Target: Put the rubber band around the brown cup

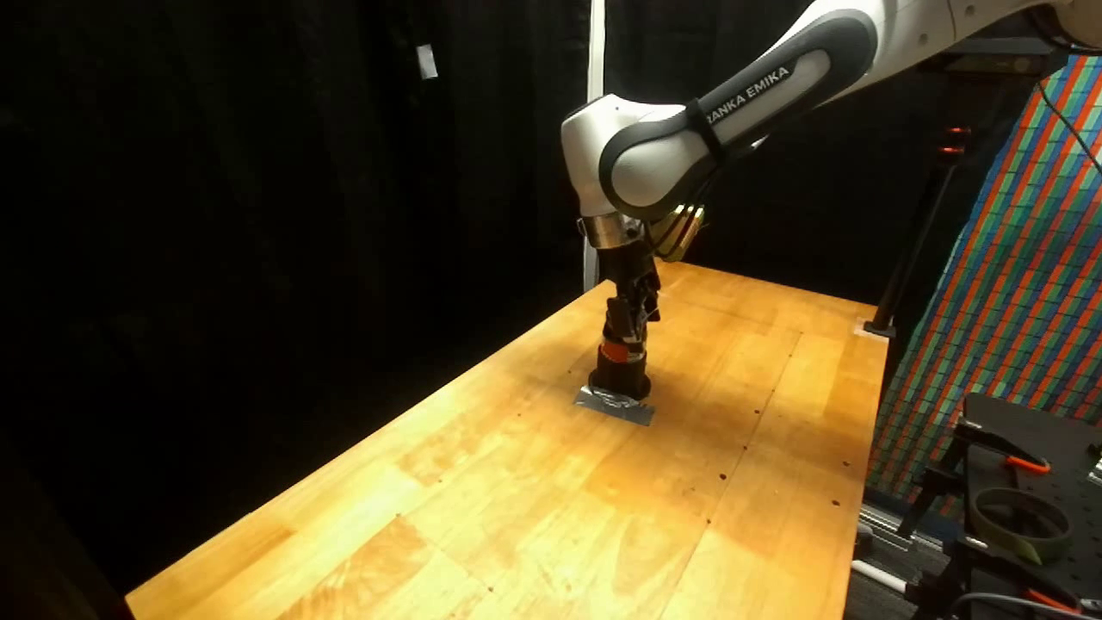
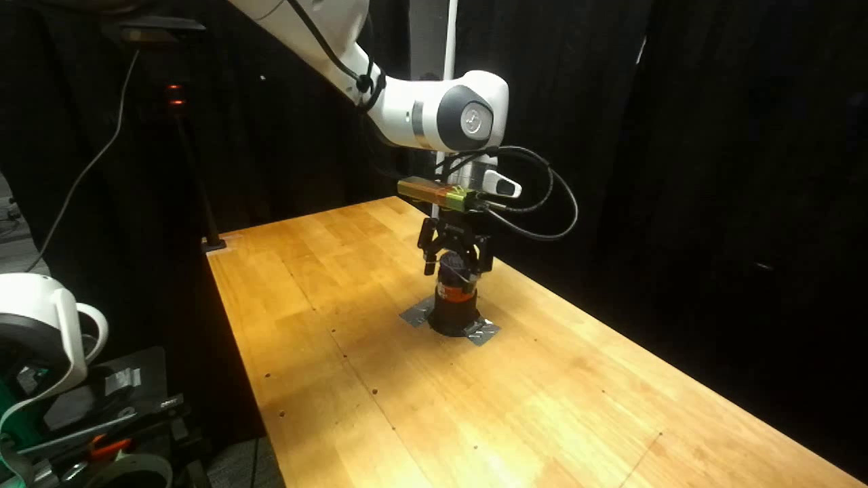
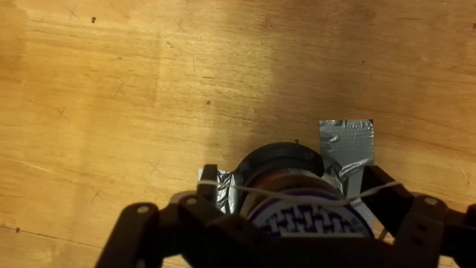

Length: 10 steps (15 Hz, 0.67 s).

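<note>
In both exterior views your brown cup stands upright on the wooden table, a little right of and below the middle of the frame, directly beneath your gripper. Your fingers are spread apart, with a pale rubber band strung between them. In the wrist view you see the cup at the bottom, right of the middle, a finger on either side and the band crossing its top. Whether the band goes all the way round the cup, or a finger touches it, you can't make out here. Grey tape lies at the base on two sides.

You can read "RANKA EMIKA" along the arm, the first letter hidden. The cup's pale top has purple print you can't make out, and the white marks on its orange-red stripe are too small to read.

In an exterior view your arm slopes down from the upper right and bends at the wrist, so the gripper points straight down. A yellow-green housing sits at the wrist, with a cable looping to the right.
</note>
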Tool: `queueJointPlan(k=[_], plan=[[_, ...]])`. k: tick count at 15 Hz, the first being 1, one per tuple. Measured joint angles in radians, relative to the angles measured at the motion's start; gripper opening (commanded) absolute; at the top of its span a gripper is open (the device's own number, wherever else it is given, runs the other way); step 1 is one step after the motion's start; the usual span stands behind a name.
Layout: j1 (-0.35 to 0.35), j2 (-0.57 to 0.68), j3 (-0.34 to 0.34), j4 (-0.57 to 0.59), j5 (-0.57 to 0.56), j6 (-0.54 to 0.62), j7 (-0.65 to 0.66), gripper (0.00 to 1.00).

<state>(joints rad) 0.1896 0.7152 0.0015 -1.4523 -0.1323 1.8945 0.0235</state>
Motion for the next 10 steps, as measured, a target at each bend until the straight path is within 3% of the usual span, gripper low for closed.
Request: queueJointPlan(k=[4, 5, 7, 10], plan=[[-0.004, -0.067, 0.000, -0.131, 0.000, 0.119, 0.000, 1.00], [-0.005, -0.083, 0.000, -0.161, 0.000, 0.147, 0.000, 0.75], [-0.006, -0.115, 0.000, -0.221, 0.000, 0.212, 0.000, 0.68], [-0.006, -0.163, 0.000, -0.317, 0.000, 0.331, 0.000, 0.44]])
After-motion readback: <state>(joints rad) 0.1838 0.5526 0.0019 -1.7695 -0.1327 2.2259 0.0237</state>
